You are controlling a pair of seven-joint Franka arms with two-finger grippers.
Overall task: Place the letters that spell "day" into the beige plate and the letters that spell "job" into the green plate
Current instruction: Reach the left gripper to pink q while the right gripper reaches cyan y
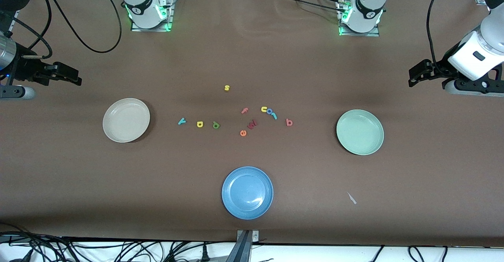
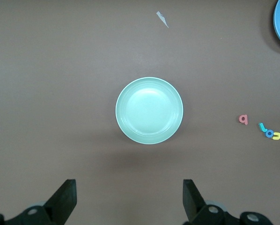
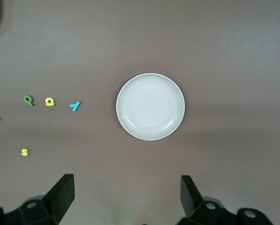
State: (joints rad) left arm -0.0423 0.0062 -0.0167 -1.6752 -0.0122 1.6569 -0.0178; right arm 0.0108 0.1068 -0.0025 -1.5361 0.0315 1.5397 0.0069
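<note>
Blue plate (image 1: pixel 247 192) nearest camera, empty | day letters (image 1: pixel 199 124) beside beige plate (image 1: pixel 126 120) | job letters (image 1: pixel 275 116) near green plate (image 1: pixel 360 132) | left gripper (image 1: pixel 413 75), right gripper (image 1: pixel 75 77) wide, waiting | step: none started; next: pinch one tiny letter precisely

Open left end effector (image 2: pixel 127 201) above green plate (image 2: pixel 149 110).
</note>
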